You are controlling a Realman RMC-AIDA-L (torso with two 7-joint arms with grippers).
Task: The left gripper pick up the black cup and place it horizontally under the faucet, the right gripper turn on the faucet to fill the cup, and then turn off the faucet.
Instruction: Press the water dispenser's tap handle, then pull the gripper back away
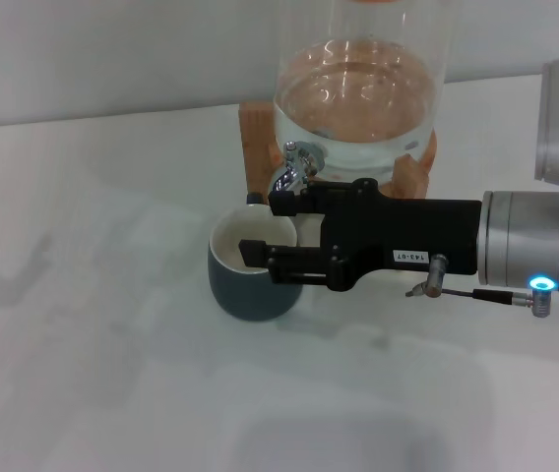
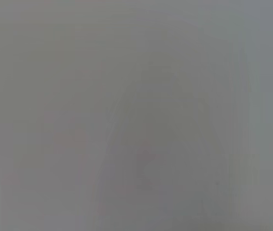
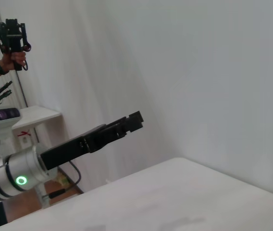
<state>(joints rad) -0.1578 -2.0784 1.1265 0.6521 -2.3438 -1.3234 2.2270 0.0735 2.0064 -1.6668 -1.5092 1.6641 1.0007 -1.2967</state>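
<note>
head view first: the black cup (image 1: 248,293) is sitting upright on the white tabletop (image 1: 83,354), mouth up, just in front of the glass jar (image 1: 358,69) and right below the faucet (image 1: 295,161). the jar has water in it and stands on a wooden stand (image 1: 256,133), with the little chrome faucet sticking out of its front. the right gripper (image 1: 265,226) reaches in from the right side, level with the tabletop, white label facing up. its fingers are spread apart with nothing between them. the upper one is pushed right up against the faucet's spout, but i can't tell if it's actually touching. the lower one hangs over the cup's open mouth, covering part of the cream inside. there's a lit blue ring on the silver wrist behind it. the left wrist view is just flat grey, nothing to make out. in the right wrist view, the left gripper (image 3: 135,120) shows up as a long black piece on a silver wrist with a green ring. it's held up in the air near the wall, well away from the cup, and whether it's open or closed i can't tell.
</note>
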